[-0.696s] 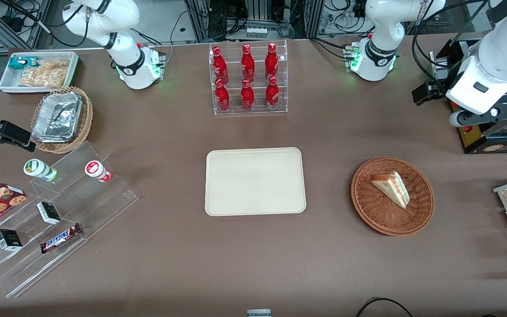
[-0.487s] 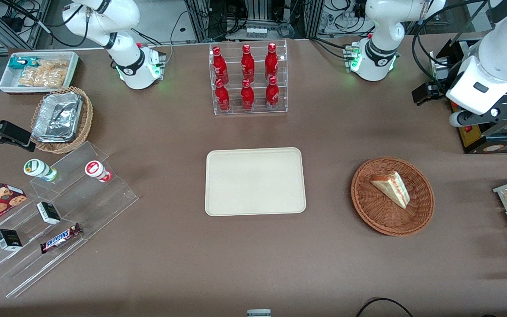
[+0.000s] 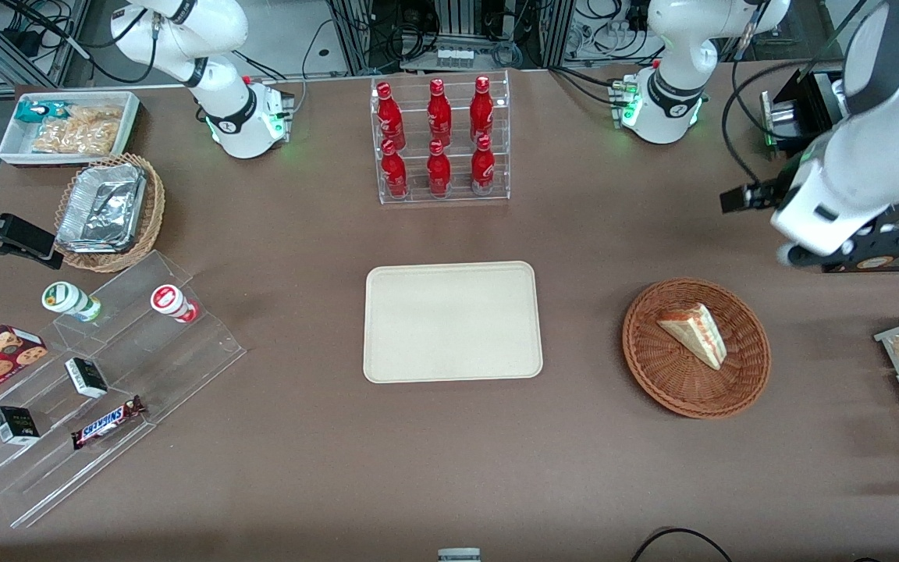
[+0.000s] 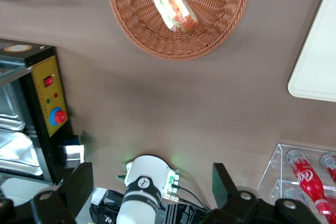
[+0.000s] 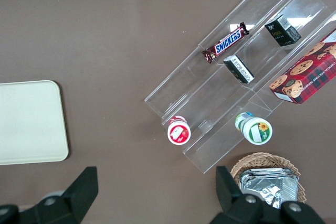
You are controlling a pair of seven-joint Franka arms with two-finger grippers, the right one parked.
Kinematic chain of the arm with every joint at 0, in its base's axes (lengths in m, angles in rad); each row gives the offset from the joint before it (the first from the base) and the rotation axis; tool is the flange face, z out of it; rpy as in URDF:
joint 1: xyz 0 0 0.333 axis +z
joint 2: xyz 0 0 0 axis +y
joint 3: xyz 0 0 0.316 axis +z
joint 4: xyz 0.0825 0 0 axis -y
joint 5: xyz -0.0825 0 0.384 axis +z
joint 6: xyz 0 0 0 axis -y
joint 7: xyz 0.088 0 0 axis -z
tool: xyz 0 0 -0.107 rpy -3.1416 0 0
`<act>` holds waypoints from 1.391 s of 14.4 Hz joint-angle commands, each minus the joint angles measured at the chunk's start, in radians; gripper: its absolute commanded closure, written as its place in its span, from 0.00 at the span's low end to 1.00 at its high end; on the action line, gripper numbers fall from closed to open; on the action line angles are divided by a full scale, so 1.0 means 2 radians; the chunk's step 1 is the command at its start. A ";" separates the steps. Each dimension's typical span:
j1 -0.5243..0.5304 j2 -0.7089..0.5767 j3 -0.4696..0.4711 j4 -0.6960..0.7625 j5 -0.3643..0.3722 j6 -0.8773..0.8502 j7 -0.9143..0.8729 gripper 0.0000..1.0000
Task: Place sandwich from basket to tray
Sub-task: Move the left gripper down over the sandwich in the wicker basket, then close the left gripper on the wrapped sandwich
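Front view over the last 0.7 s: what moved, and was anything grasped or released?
Only the working arm moved: its gripper, open and empty, swung nearer the front camera, toward the basket, but remains above the table short of it. Nothing grasped or released. The sandwich stays in the basket; the tray is unmoved.

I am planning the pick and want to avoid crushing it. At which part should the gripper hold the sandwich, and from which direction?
Come from above. The sandwich lies flat in the basket, so closing across its two long sides near the thicker end probably suits best. The gripper is open, farther from the front camera than the basket.
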 commanded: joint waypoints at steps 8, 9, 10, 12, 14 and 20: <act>0.009 0.022 0.019 -0.237 0.003 0.317 -0.075 0.00; 0.009 0.037 0.019 -0.236 0.004 0.321 -0.106 0.00; 0.009 0.045 0.019 -0.236 0.004 0.332 -0.127 0.00; 0.020 0.060 0.019 -0.239 0.002 0.348 -0.148 0.00; 0.023 0.071 0.019 -0.249 0.002 0.372 -0.161 0.00; 0.038 0.094 0.028 -0.294 -0.003 0.465 -0.163 0.00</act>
